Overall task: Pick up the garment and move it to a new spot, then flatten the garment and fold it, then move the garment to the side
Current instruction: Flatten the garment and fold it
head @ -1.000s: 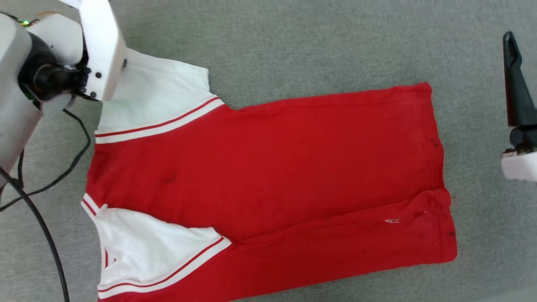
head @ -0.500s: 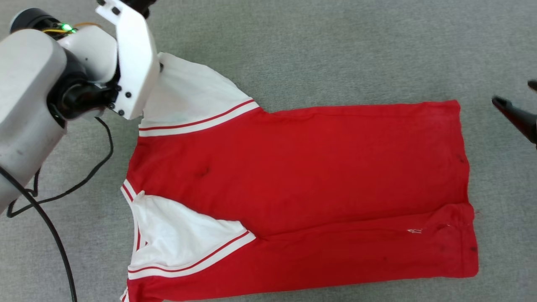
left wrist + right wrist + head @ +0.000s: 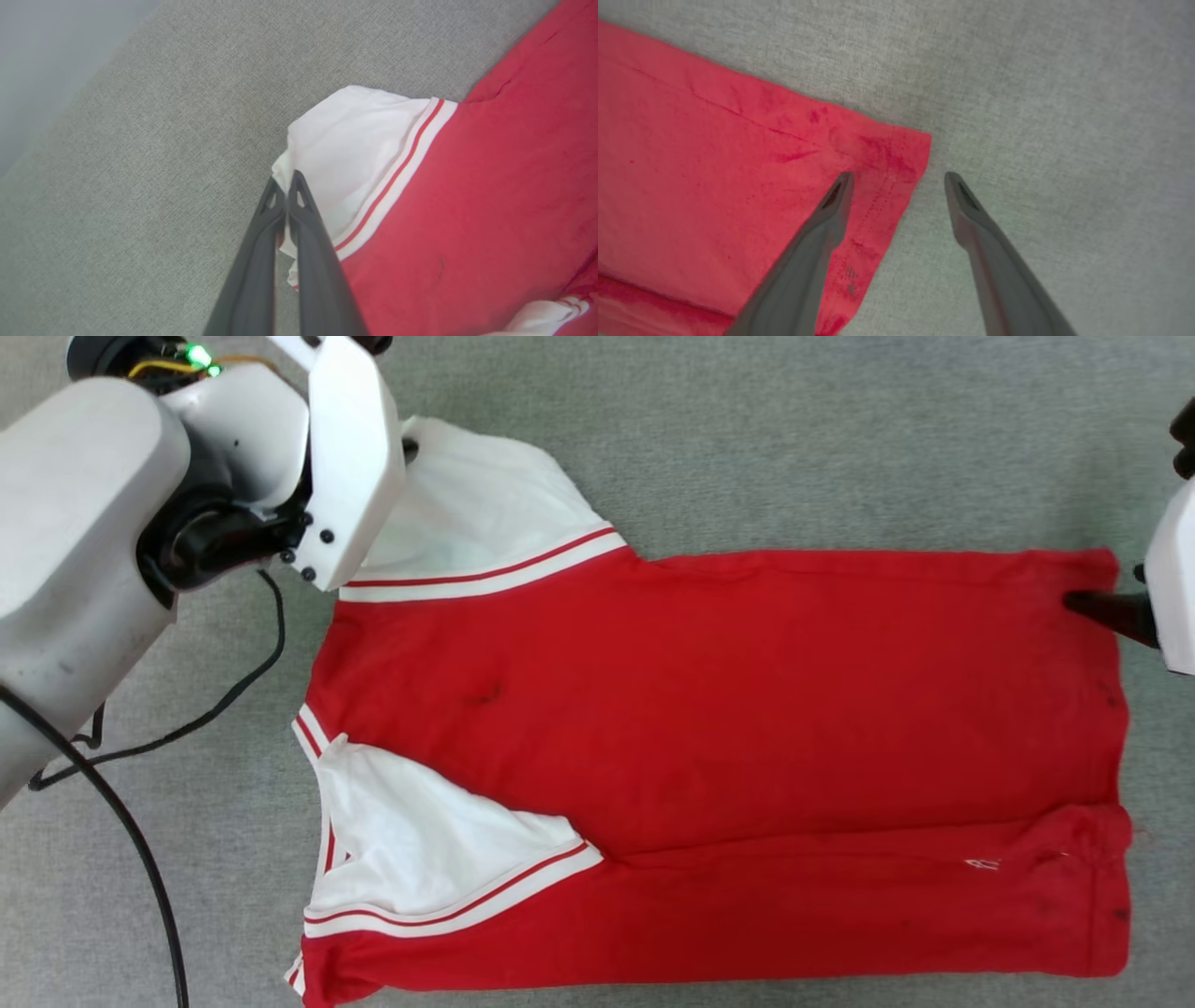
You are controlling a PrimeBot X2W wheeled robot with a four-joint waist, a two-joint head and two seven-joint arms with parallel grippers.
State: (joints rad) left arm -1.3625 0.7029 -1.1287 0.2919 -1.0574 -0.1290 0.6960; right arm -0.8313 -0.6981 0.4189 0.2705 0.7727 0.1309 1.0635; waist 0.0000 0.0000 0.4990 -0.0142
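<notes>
Here, at your far left in the head view, the pale left arm reaches in over the grey fabric surface, with a black cable trailing below it. The left gripper has its two dark fingers pressed together, pinching the outer edge of the upper white sleeve; you can see a sliver of cloth caught between them in the left wrist view.

Moving right, the garment lies spread on the surface with its neck end toward the left arm and its hem toward the right. The lower white sleeve lies folded in over the red body, and a long crease runs along the lower part of the shirt. There is a small white mark near the lower hem, too small for you to read.

At the right edge, the right gripper stands spread wide at the upper hem corner. One finger is over the red cloth and the other over the bare surface, so the corner's edge sits between them. You cannot tell whether either tip touches.
</notes>
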